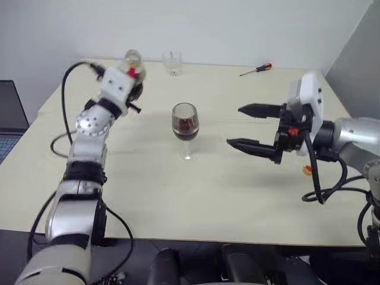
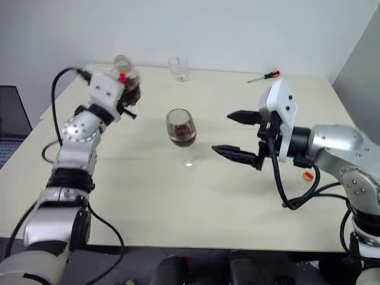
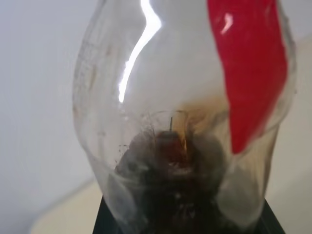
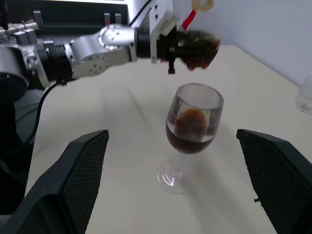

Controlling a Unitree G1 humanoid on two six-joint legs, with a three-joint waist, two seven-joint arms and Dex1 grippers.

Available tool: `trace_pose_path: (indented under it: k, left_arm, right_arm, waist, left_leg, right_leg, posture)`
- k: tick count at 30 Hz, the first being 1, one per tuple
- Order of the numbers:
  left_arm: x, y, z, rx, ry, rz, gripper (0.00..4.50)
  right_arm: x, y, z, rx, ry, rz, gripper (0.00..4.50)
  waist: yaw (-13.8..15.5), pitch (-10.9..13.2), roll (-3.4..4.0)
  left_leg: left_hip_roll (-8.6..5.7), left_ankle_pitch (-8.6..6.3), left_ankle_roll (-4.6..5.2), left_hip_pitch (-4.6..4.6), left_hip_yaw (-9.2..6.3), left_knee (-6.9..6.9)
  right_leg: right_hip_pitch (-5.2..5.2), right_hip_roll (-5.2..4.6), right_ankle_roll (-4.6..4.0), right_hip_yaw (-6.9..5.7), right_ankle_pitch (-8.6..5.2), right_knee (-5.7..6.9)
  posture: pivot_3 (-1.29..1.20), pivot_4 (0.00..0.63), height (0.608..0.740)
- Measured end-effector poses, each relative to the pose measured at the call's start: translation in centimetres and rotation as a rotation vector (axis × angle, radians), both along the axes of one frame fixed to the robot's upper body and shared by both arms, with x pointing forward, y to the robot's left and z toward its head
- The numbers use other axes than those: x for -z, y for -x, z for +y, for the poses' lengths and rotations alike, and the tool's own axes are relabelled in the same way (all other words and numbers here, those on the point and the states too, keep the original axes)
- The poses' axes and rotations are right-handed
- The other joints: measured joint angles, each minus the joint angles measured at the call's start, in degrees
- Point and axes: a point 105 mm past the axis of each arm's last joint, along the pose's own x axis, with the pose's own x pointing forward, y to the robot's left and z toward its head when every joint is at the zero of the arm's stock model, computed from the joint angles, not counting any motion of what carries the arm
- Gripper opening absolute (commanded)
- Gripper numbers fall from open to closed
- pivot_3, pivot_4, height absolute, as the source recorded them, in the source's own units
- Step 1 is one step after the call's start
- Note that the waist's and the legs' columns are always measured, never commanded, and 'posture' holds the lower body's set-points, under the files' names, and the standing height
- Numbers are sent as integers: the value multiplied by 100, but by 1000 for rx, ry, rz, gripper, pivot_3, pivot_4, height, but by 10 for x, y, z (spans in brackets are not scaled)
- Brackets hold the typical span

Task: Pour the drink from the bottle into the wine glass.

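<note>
Left eye view shows the wine glass (image 1: 185,129) standing upright near the middle of the pale desk (image 1: 225,196), its bowl holding dark brown-red drink (image 1: 186,126) to roughly half its height. To the left and farther back, the left hand (image 1: 132,89) is clamped shut on the bottle (image 1: 133,66), which it holds raised above the desk, well apart from the glass, with the neck upward and tilted a little; the mouth looks uncapped. Left wrist view looks straight at the bottle's clear wall with its red label strip (image 3: 251,73), and a small dark remnant of liquid sits at the low end, next to the black fingers (image 3: 105,222). Right of the glass, the right hand (image 1: 252,127) hovers above the desk with its two black fingers spread wide and pointing leftward toward the glass, holding nothing and touching nothing. Right wrist view sees the glass between those open fingers, with the bottle and the left arm beyond it. At the far edge of the desk stands a short clear tumbler (image 1: 172,62), and farther right lies a screwdriver (image 1: 256,70) with a red handle. A small yellow-orange object (image 1: 307,170), perhaps the cap, lies on the desk near the right arm.
</note>
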Motion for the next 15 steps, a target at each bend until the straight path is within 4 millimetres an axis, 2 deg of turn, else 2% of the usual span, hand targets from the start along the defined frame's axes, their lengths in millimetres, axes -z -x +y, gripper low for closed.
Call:
trace_pose_path:
  k: [4, 8, 10, 13, 15]
  left_arm:
    - [44, 17, 13, -86, 170, 134, 872]
    - [66, 34, 19, -134, 243, 185, 872]
    - [80, 40, 15, -148, 277, 215, 872]
    - [96, 44, 8, -157, 304, 258, 1817]
    - [91, 44, 8, -168, 303, 238, 2499]
  right_arm:
    - [-6, 8, 11, -98, 25, -17, 4500]
    - [-5, 8, 18, -160, 45, 7, 4500]
    - [-3, 6, 19, -172, 57, 12, 4500]
    - [-3, 5, 20, -181, 65, 7, 4500]
    - [-3, 7, 20, -195, 69, 10, 4500]
  waist:
    - [69, -1, -2]
    - [127, -2, -7]
    - [137, -2, -7]
    - [156, -2, -10]
    - [157, -3, -9]
  left_leg:
    - [-5, 0, 0, -2, -9, 1]
    - [-13, 0, 0, -3, -7, 1]
    - [-12, -1, 1, -3, -7, 1]
    - [-16, 0, 1, -5, -9, 1]
    - [-15, -1, 1, -4, -11, 0]
  right_leg:
    - [6, -3, 0, -3, 0, -2]
    - [10, -11, 0, -2, 0, -8]
    - [10, -15, 0, -3, 0, -8]
    - [9, -10, -1, -5, 0, -8]
    - [9, -7, -1, -4, 0, -8]
  posture:
    - [0, 150, 740]
    - [0, 150, 740]
    - [0, 150, 740]
    - [0, 150, 740]
    - [0, 150, 740]
